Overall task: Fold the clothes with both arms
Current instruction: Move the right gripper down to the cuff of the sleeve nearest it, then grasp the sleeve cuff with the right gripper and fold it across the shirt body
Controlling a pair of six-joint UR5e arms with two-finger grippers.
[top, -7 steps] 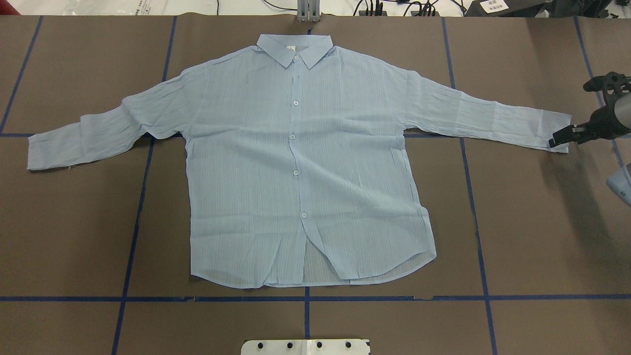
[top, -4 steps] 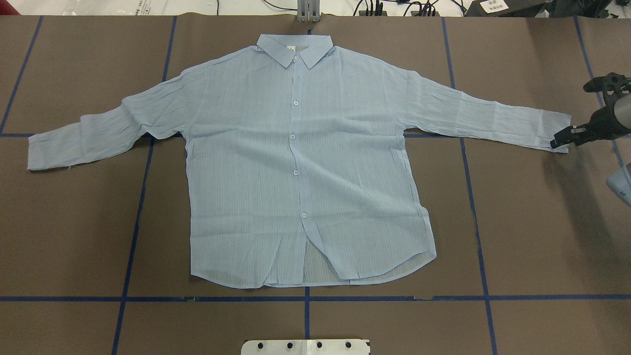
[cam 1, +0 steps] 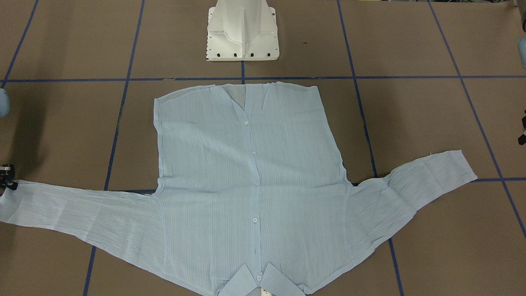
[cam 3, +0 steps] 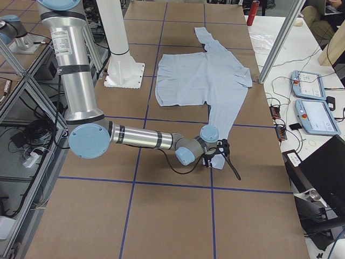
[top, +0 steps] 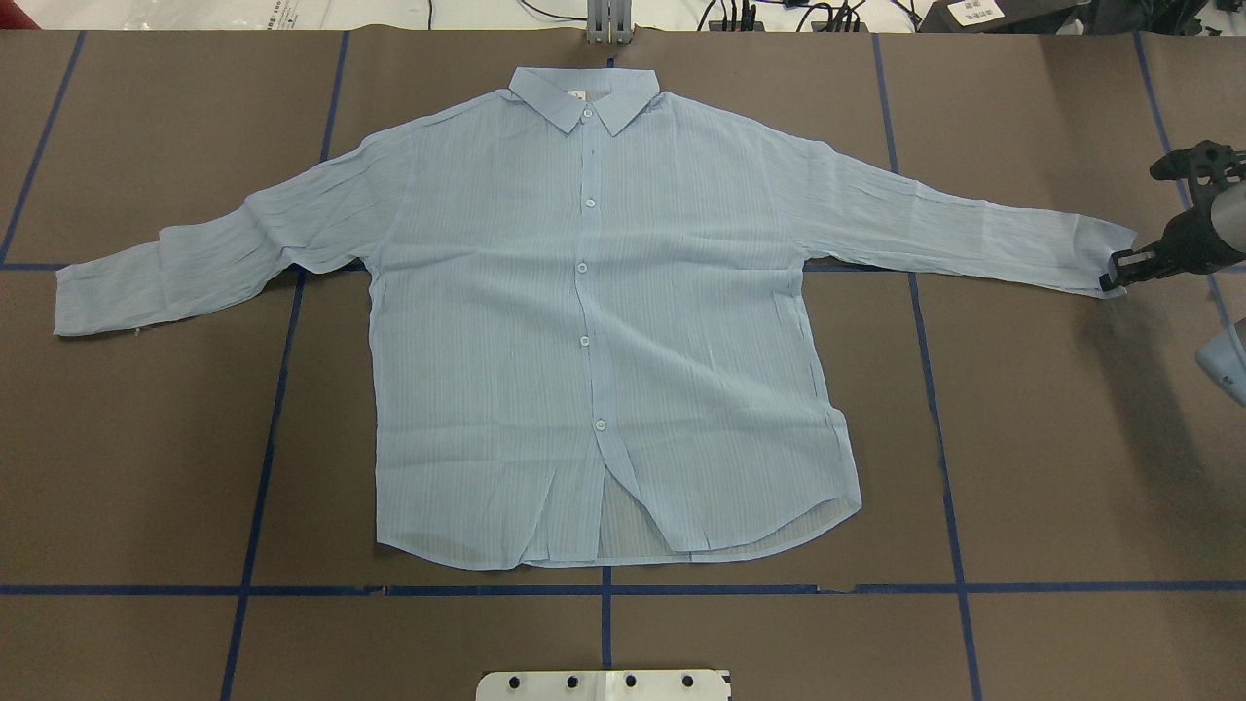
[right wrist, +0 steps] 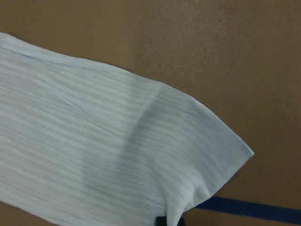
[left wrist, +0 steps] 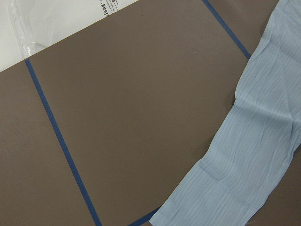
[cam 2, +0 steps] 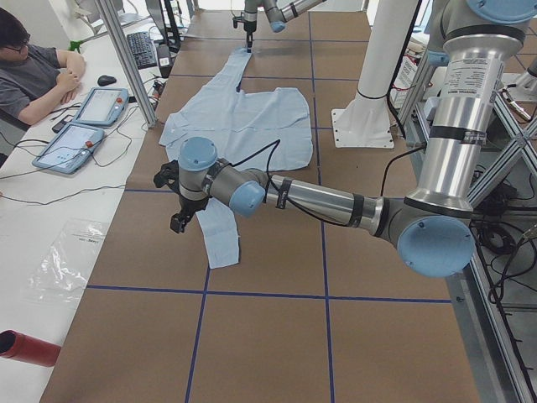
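Note:
The pale blue striped shirt (top: 584, 321) lies flat and buttoned on the brown table, collar away from the robot and both sleeves spread out. My right gripper (top: 1115, 276) is at the right sleeve's cuff (top: 1090, 253), closing on its edge. The same gripper shows at the frame edge in the front-facing view (cam 1: 7, 177). In the right wrist view the cuff (right wrist: 197, 150) fills part of the frame. My left gripper (cam 2: 179, 220) hovers beside the left sleeve (cam 2: 220, 239), apart from it. It is open. The left wrist view shows that sleeve (left wrist: 244, 160) and the table beside it.
The white pedestal base (cam 1: 242, 33) stands at the robot side of the table. Blue tape lines (top: 263, 438) cross the brown surface. A person (cam 2: 33, 75) sits at a side bench with tablets (cam 2: 84, 126). A red cylinder (cam 2: 25, 348) lies off the table.
My right gripper has been closing on the cuff. The right sleeve is drawn straighter and the shirt body shifted slightly right.

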